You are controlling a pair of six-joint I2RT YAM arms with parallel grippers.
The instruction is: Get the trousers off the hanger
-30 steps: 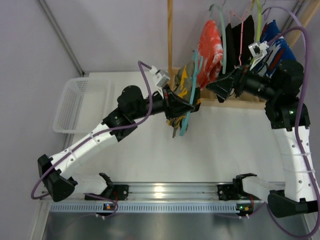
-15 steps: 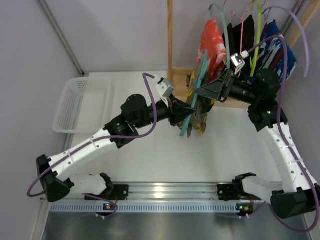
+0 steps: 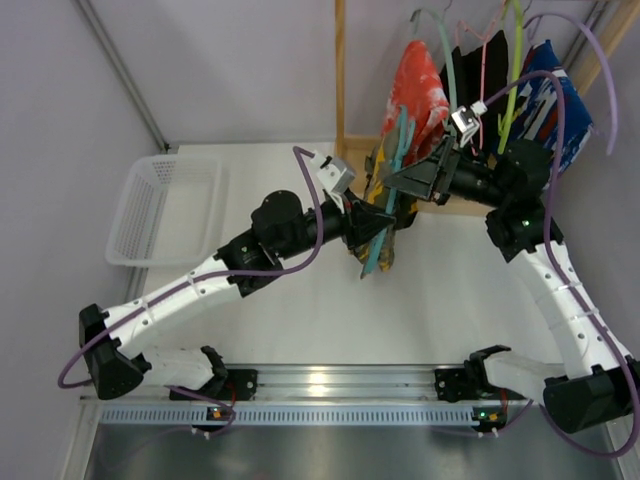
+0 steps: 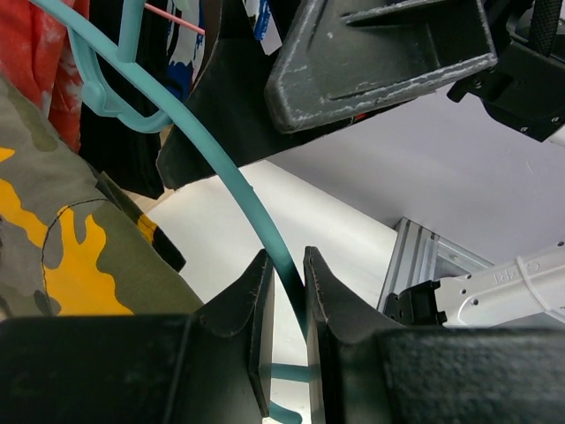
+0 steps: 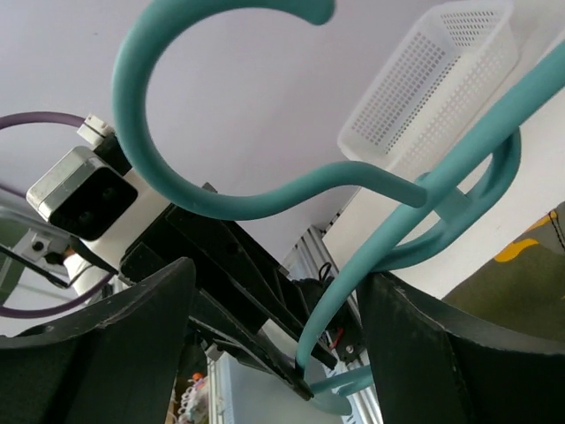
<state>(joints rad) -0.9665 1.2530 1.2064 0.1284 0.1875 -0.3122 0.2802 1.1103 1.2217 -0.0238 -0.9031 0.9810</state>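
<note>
Bright, even light; blurred close-ups.

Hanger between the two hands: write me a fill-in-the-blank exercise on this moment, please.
The hanger pinched by the left hand is coloured ___. The trousers draped on it bear a ___ pattern. The right hand has its jaws ___ on either side of the hanger's neck. In the top view the white basket sits at the ___ edge of the table.
Missing words: teal, camouflage, open, left.
</note>
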